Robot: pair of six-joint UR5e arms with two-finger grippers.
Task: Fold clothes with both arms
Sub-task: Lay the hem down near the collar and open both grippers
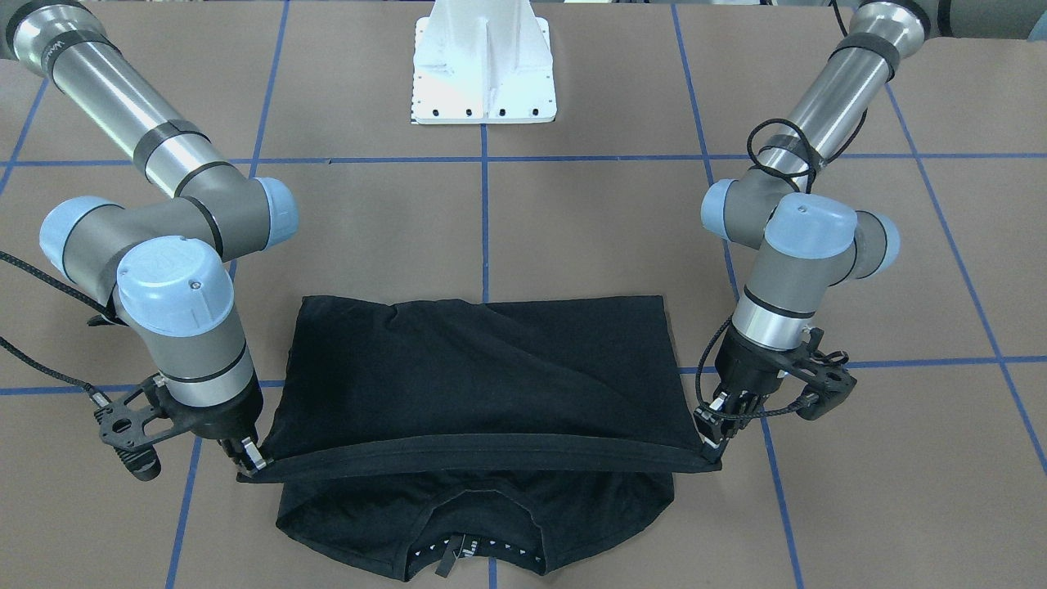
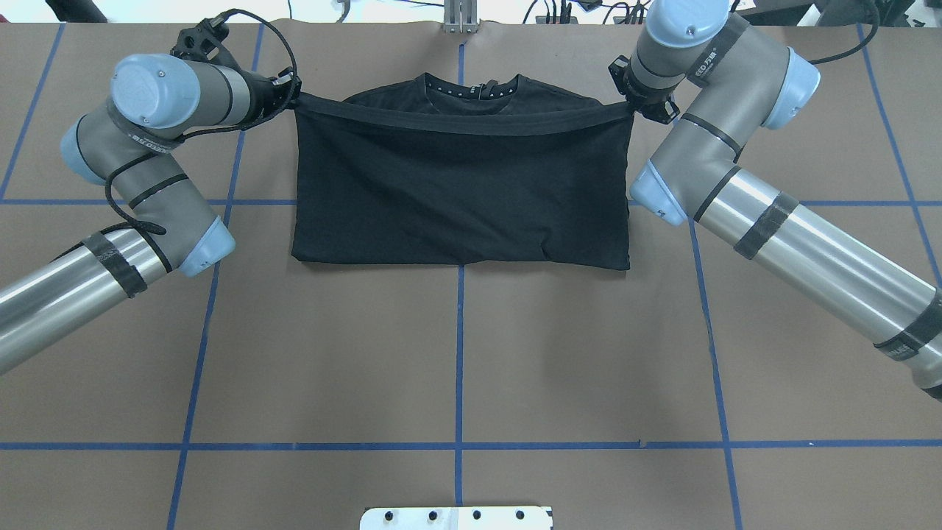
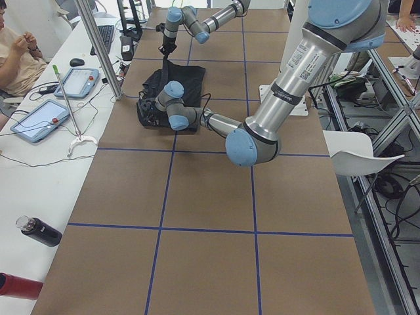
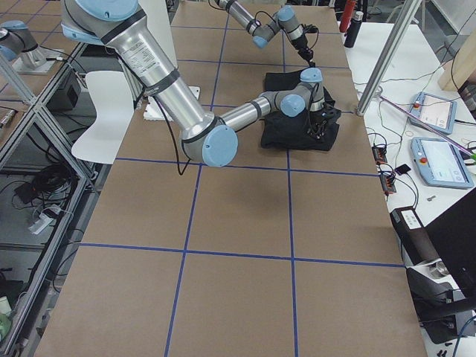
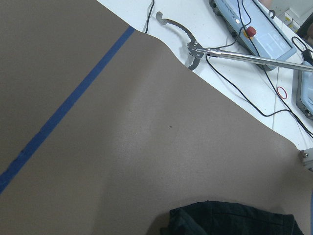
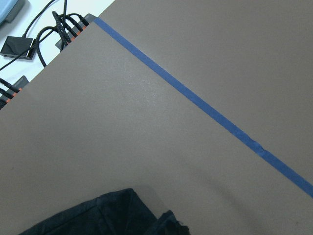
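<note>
The black T-shirt [image 1: 491, 368] lies folded on the brown table, its collar [image 1: 466, 550] on the side away from the robot. The hem edge [image 2: 460, 121] is lifted and stretched taut just short of the collar [image 2: 471, 88]. My left gripper [image 1: 712, 444] is shut on one end of that edge, also seen from overhead [image 2: 294, 99]. My right gripper [image 1: 252, 462] is shut on the other end [image 2: 628, 109]. Both wrist views show bare table, part of the white bench and a bit of black cloth [image 5: 230, 220] [image 6: 98, 215] at the bottom; neither shows any fingers.
The white pedestal base [image 1: 484, 69] stands at the robot's side of the table. Blue tape lines [image 2: 460, 346] grid the brown surface. Past the table's far edge a white bench holds tablets [image 3: 39, 118], a grabber tool [image 5: 195, 49] and cables; a person [image 3: 16, 52] sits there.
</note>
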